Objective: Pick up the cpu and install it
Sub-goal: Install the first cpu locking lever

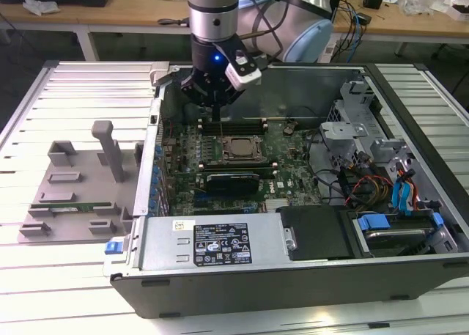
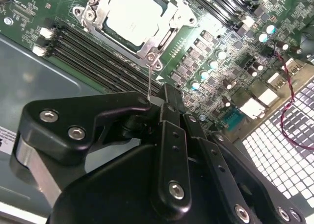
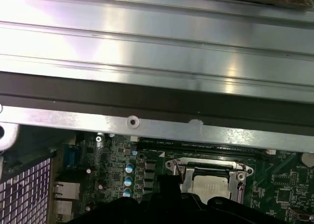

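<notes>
The cpu [image 1: 239, 146] lies flat in its socket on the green motherboard inside the open computer case. Its silver top [image 2: 135, 15] shows through the metal socket frame [image 2: 152, 50], and it is also seen in the first wrist view [image 3: 211, 187]. My gripper [image 1: 218, 104] hangs just above the board, behind the socket and over the memory slots. Its black fingers [image 2: 167, 104] meet at the tip, so it looks shut. A thin metal lever [image 2: 149, 79] rises from the frame's corner to the fingertips. I cannot tell whether the lever is held.
A grey fixture plate [image 1: 73, 188] with a green memory stick [image 1: 69, 207] sits outside the case at the exterior view's left. Drive cages and cables [image 1: 381, 181] crowd the right. A black card [image 1: 231, 179] lies in front of the socket. The case rim [image 3: 157, 126] is close by.
</notes>
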